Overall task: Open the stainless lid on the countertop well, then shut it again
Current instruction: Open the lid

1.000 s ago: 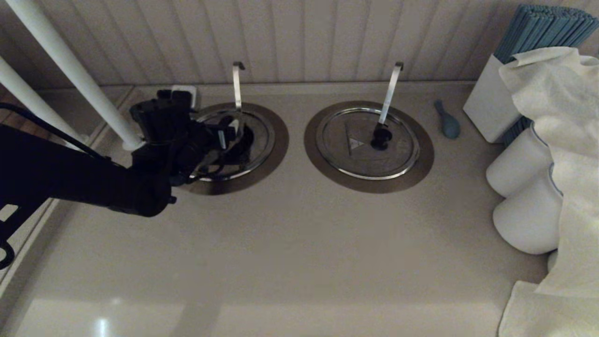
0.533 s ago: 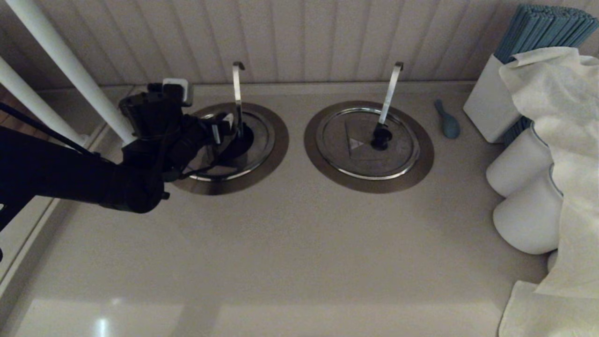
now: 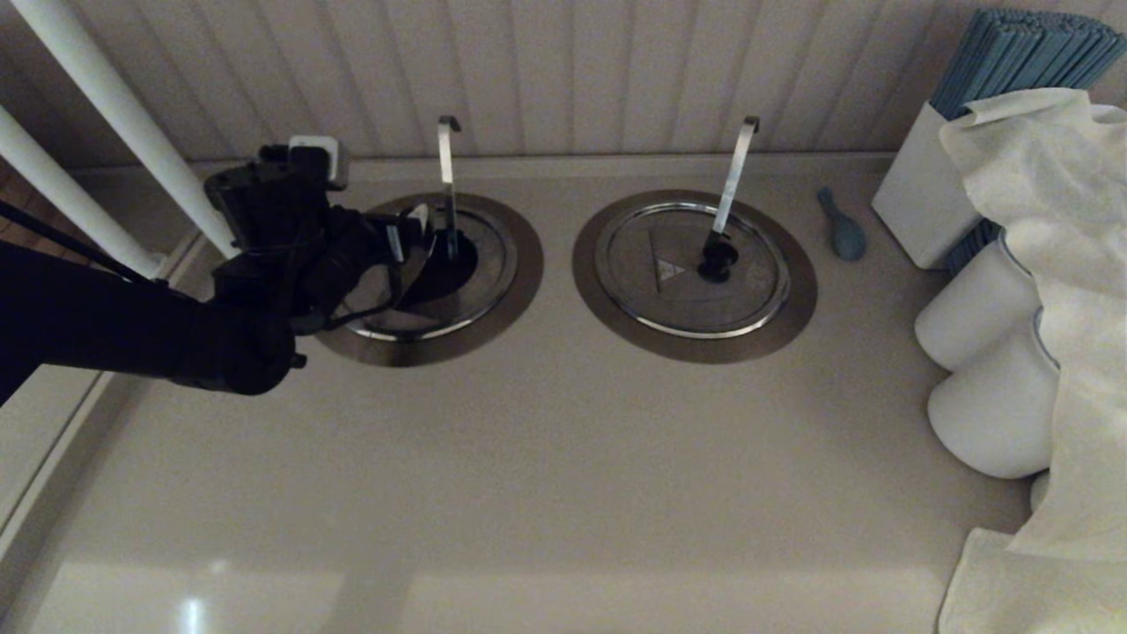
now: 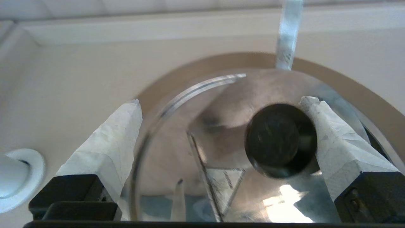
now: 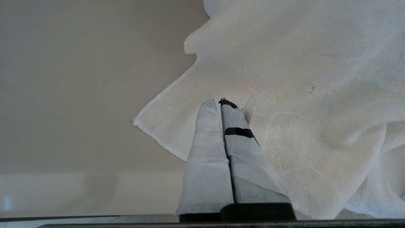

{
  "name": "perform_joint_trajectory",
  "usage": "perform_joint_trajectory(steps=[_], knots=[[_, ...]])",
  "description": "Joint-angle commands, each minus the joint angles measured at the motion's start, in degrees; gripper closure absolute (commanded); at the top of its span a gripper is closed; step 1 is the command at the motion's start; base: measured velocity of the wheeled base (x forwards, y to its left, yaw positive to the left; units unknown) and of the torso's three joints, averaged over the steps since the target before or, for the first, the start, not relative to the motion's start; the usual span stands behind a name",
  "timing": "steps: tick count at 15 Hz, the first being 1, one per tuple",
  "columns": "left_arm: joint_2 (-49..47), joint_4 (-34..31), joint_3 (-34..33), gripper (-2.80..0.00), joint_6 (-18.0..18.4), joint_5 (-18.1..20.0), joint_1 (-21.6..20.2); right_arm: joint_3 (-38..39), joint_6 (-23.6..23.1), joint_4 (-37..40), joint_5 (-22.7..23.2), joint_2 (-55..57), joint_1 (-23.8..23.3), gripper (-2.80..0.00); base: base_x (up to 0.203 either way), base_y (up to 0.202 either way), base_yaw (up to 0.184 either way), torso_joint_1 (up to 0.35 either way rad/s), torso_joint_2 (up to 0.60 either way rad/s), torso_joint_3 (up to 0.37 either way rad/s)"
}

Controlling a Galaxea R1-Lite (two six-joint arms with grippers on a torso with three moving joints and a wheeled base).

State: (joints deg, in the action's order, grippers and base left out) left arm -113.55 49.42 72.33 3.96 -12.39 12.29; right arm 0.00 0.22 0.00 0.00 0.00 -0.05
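At upper left of the head view, the left pincer stands wide open, withdrawn slightly leftward, one fingertip beside the knob. Stainless lid appears tilted up off the countertop well. Right pincer closed, parked; task not yet complete.

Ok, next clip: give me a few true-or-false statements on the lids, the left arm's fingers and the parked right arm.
1. The left gripper has open fingers, with the black round knob of the round brushed-steel lid between them. True.
2. Both fingers clamp the knob. False: only one finger is against it; the other stands apart.
3. The twin lid with the slanted steel handle lies flat on its well. True.
4. The right gripper holds the white cloth. False: its fingers are shut, empty, above the cloth.
5. A blue spoon-shaped object lies between the two wells. False: it lies beyond the twin lid, near the white box.
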Motion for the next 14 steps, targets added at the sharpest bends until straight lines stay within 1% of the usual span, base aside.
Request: perform_joint_trajectory(steps=[1, 6, 9, 11, 12, 14], knots=[[0.3, 0.3, 0.3, -2.8, 0.0, -0.1, -0.7, 0.0, 0.0, 0.0, 0.0, 0.0, 0.0, 0.0, 0.0, 0.0, 0.0, 0.0, 0.0, 0.0], [0.4, -0.1, 1.2, -2.8, -0.1, 0.0, -2.5, 0.0, 0.0, 0.0, 0.0, 0.0, 0.0, 0.0, 0.0, 0.0, 0.0, 0.0, 0.0, 0.0], [0.4, -0.2, 2.0, -2.8, -0.1, 0.0, -4.5, 0.0, 0.0, 0.0, 0.0, 0.0, 0.0, 0.0, 0.0, 0.0, 0.0, 0.0, 0.0, 0.0], [1.2, -0.9, 2.6, -2.8, -0.2, 1.0, -5.9, 0.0, 0.0, 0.0, 0.0, 0.0, 0.0, 0.0, 0.0, 0.0, 0.0, 0.0, 0.0, 0.0], [1.8, -2.2, 2.7, -2.8, -0.5, 1.4, -6.9, 0.0, 0.0, 0.0, 0.0, 0.0, 0.0, 0.0, 0.0, 0.0, 0.0, 0.0, 0.0, 0.0], [3.0, -3.2, 3.4, -2.8, -2.2, 2.7, -8.3, 0.0, 0.0, 0.0, 0.0, 0.0, 0.0, 0.0, 0.0, 0.0, 0.0, 0.0, 0.0, 0.0]])
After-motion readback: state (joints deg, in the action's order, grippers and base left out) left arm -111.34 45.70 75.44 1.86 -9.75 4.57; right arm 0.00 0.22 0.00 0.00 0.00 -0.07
